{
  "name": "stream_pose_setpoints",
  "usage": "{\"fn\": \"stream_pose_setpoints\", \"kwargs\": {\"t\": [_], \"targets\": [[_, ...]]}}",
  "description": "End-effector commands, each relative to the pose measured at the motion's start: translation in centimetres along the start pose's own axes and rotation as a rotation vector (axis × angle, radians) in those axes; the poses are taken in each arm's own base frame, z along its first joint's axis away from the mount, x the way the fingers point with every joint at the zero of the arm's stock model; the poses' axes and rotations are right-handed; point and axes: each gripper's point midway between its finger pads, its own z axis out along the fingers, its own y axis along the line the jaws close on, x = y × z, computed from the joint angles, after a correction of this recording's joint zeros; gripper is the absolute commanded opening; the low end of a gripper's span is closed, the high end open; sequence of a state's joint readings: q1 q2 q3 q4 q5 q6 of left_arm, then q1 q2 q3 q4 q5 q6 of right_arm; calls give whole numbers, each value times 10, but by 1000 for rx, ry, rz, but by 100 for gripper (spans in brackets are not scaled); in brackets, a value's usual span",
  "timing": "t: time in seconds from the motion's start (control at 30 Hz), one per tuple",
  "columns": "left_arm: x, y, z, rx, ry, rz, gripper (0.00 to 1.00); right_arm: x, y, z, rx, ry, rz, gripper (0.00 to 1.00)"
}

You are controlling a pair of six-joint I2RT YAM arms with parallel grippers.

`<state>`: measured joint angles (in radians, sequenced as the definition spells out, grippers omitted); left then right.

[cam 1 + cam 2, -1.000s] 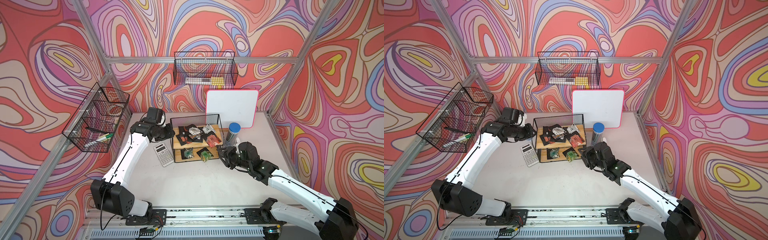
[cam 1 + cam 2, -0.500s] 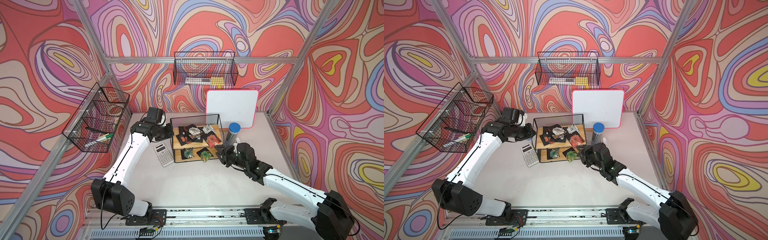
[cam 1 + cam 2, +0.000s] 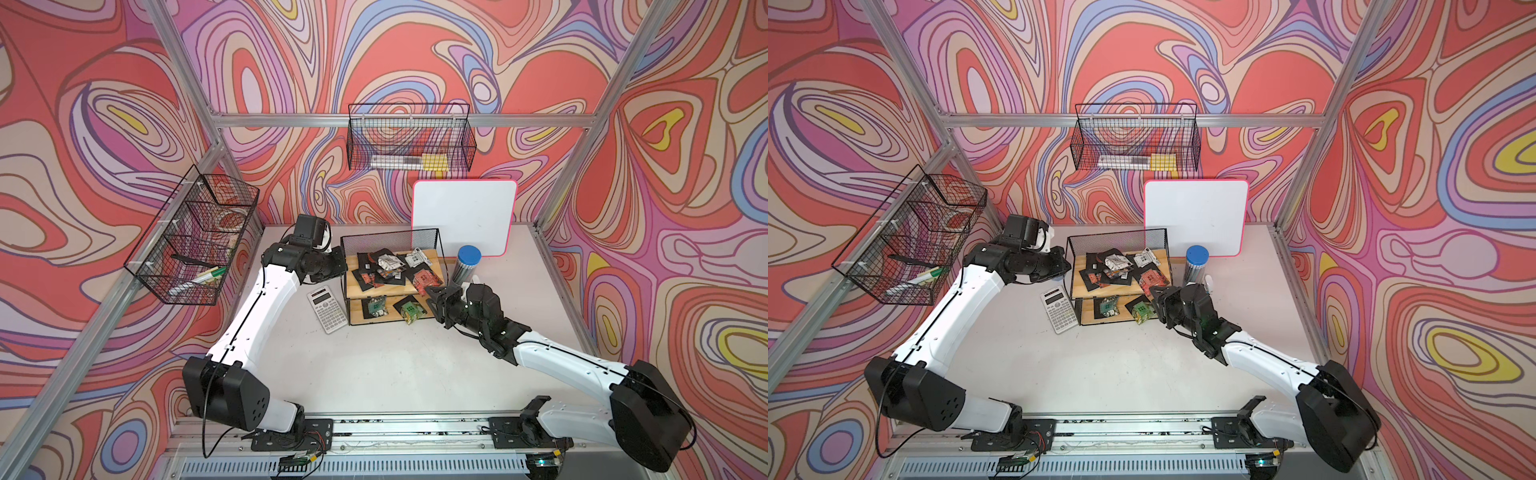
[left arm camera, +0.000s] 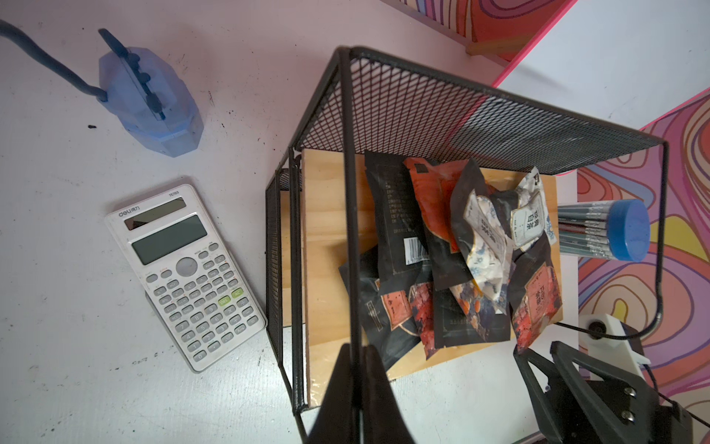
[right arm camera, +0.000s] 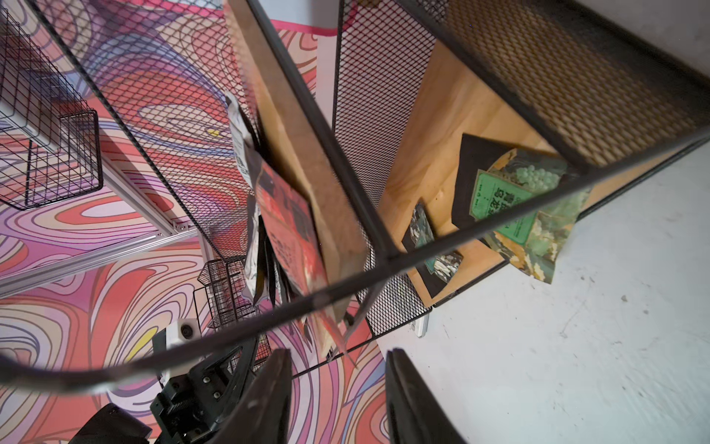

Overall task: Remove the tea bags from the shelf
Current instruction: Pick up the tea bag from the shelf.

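The shelf [image 3: 353,284] [image 3: 1080,286] stands mid-table, a two-tier rack of wooden boards in black wire and mesh. A heap of tea bags [image 3: 386,266] [image 3: 1115,266] [image 4: 453,250] covers its upper board. Two more tea bags [image 3: 376,307], one of them green [image 5: 511,200], lie on the lower board. My left gripper [image 3: 343,266] [image 4: 356,369] is shut on the top wire rail [image 4: 347,192] at the shelf's left side. At the right front corner my right gripper [image 3: 432,293] [image 5: 338,353] is open. The tip of an overhanging red tea bag [image 5: 288,215] hangs just ahead of its jaws.
A calculator [image 3: 328,309] lies left of the shelf and a blue-capped tube of pens [image 3: 467,262] stands to its right. A whiteboard [image 3: 463,216] leans on the back wall. Wire baskets [image 3: 195,241] [image 3: 409,143] hang on the walls. A blue plastic object [image 4: 150,107] lies behind the calculator.
My left gripper has closed onto the shelf's wire rail. The right gripper has moved in towards the shelf's right front corner and narrowed a little.
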<state>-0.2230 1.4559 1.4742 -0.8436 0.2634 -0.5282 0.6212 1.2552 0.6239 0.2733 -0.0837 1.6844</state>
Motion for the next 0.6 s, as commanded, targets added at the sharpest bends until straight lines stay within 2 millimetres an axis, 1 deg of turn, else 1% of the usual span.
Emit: {"fn": "stream_pose_setpoints", "kwargs": {"t": [0.0, 0.1, 0.23, 0.4, 0.47, 0.57], "targets": [[-2, -5, 4, 29, 2, 19, 2, -6, 2, 5, -31, -25, 9, 39], [-2, -5, 4, 30, 3, 19, 0, -8, 2, 9, -32, -32, 9, 34], [-1, -6, 5, 32, 6, 15, 0, -8, 2, 16, -32, -24, 5, 29], [0, -6, 6, 37, 11, 4, 0, -9, 2, 19, -28, -29, 5, 23], [0, -6, 7, 38, 12, 1, 0, -9, 1, 18, -22, -35, 7, 18], [-1, -6, 7, 38, 10, -1, 0, -11, 2, 13, -12, -47, 7, 6]]}}
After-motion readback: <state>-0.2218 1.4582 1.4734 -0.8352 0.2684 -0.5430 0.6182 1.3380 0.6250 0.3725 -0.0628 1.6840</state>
